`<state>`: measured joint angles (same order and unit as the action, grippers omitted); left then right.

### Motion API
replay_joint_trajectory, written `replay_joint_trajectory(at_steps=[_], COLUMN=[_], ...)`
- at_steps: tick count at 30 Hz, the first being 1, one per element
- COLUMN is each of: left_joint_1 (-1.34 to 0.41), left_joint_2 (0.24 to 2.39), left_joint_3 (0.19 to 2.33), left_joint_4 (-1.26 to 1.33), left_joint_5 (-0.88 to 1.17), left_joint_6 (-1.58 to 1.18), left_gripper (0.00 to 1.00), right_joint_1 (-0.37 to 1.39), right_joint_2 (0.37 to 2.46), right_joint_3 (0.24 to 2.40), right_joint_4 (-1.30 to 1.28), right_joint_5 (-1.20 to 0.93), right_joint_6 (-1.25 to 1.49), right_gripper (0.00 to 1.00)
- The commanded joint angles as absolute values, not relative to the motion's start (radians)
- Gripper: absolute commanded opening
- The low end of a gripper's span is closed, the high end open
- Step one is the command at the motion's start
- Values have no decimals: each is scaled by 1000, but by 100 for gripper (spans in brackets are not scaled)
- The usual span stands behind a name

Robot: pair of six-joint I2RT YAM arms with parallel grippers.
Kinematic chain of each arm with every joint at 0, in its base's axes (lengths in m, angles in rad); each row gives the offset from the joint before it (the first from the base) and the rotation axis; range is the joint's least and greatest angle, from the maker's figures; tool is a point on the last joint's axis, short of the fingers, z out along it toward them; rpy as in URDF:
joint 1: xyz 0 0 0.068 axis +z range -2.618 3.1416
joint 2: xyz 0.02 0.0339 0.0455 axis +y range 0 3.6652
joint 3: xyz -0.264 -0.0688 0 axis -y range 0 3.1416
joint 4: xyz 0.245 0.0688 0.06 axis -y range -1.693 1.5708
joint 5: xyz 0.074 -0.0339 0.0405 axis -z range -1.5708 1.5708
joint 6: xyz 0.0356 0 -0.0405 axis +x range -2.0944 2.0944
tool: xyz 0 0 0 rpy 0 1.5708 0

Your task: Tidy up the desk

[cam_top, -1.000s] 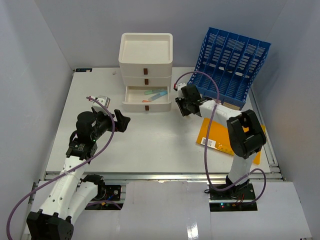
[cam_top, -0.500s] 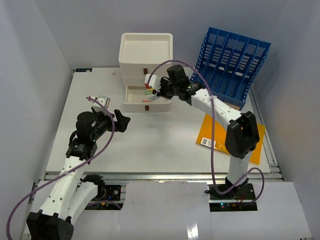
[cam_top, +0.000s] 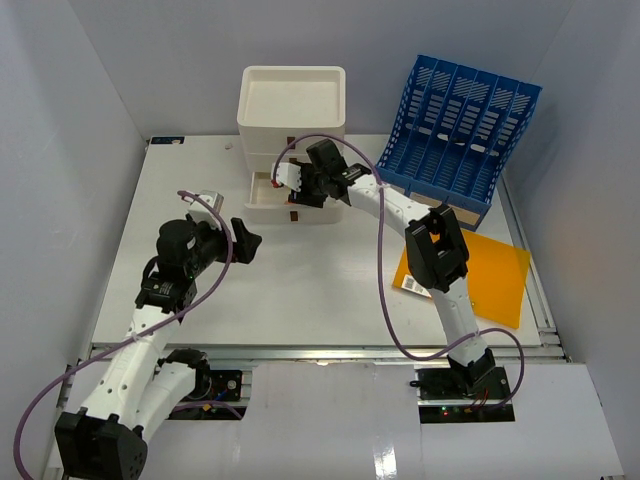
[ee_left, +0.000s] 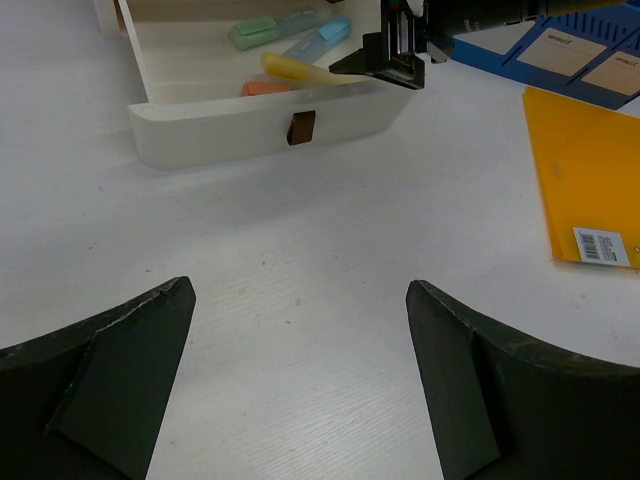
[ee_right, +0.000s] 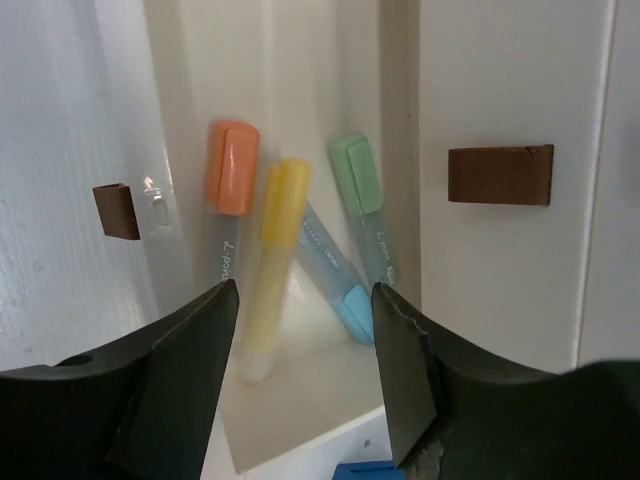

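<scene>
Drawer (ee_left: 220, 125) w/ 4 markers (ee_right: 275, 250); 1 folder (ee_left: 590, 170) on desk (ee_left: 300, 300).

Overhead and 2 close wrist views share drawer (ee_left: 200, 135).

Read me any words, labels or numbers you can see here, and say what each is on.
No text reads clearly.
On the yellow folder, a barcode sticker: print too small.
On the highlighters in the open drawer, barrel print: blurred, unreadable.
On the blue file rack, tan labels: too small.
</scene>
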<state>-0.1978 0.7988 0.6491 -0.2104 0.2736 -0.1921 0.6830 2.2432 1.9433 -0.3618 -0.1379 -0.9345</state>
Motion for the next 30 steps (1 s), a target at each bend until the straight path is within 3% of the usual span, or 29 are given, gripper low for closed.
replay_joint_trajectory(at_steps=[1,6,8,11,13,14,17,20,23,30], left_joint_1=[-190,-190,-190,-190,-190,-190,-190,-192,-196,-201], left_joint_2=[814,843,863,909,953,978,1141,1283,1379,1607], left_joint_3=[651,636,609,530,472,458,447,476,529,677], left_joint_4=[-207,-164,-113,15,114,153,238,285,312,328], left_joint_5=[265,280,323,390,436,440,425,388,337,232], left_joint_6=[-210,-315,-389,-603,-755,-809,-955,-1020,-1054,-1114], left_gripper=[98,98,97,92,80,80,50,34,27,27], right_joint_1=[675,584,527,451,428,418,355,273,158,71], right_joint_2=[2165,1988,1889,1702,1594,1548,1385,1262,1178,1195], right_joint_3=[1973,1879,1762,1516,1363,1310,1152,989,898,891], right_joint_4=[-324,-387,-398,-390,-393,-396,-381,-284,-170,-161], right_joint_5=[-185,-456,-737,-957,-968,-966,-978,-1016,-1095,-1184], right_joint_6=[-846,-655,-578,-552,-561,-566,-581,-550,-475,-427], right_gripper=[64,63,61,53,50,49,45,43,41,37])
